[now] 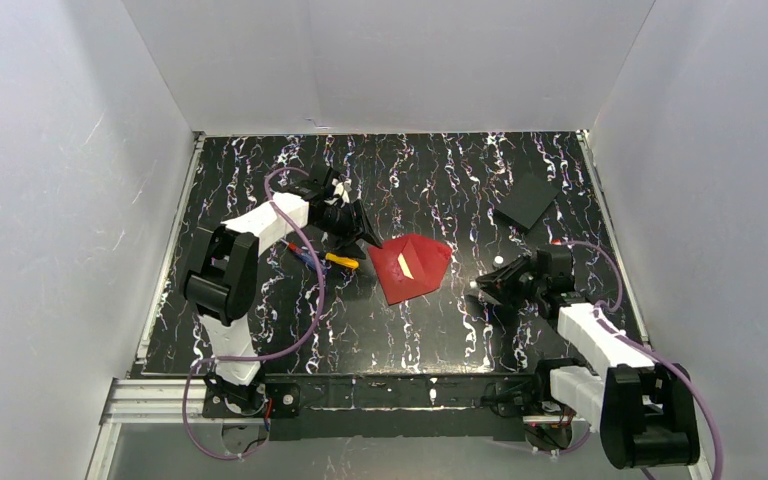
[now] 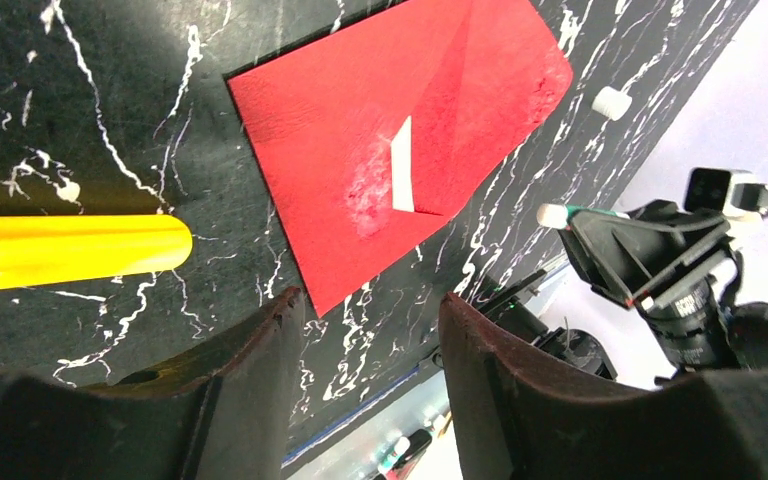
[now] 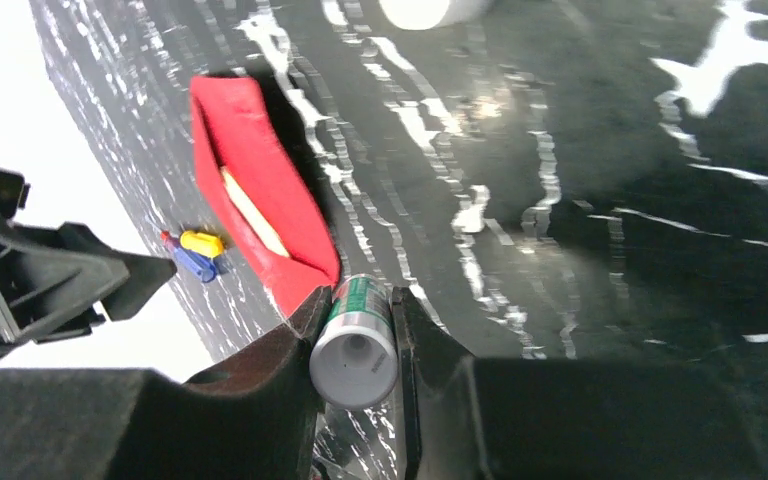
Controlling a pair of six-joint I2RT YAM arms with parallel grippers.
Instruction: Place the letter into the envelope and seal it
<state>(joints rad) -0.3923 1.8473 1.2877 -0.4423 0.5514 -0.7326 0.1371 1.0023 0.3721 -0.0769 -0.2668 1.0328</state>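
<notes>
You have the envelope (image 1: 415, 267) just ahead of the left gripper (image 2: 370, 305), the nearer of 2.
It lies flat on the marbled table (image 1: 440, 180), matte red paper, its pointed flap towards the right arm. A thin white sliver of the letter (image 2: 401, 165) shows at the mouth. The left fingers stand parted and empty, while the right gripper (image 3: 358, 297) pinches a smooth glue stick (image 3: 353, 345).

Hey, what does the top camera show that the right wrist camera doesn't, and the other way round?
Only the top camera: the black square sheet near the far right corner. Only the right wrist camera: the right gripper closed on a green-labelled tube. Both: the red envelope with a white sliver of the letter showing, and the yellow tool beside it.
</notes>
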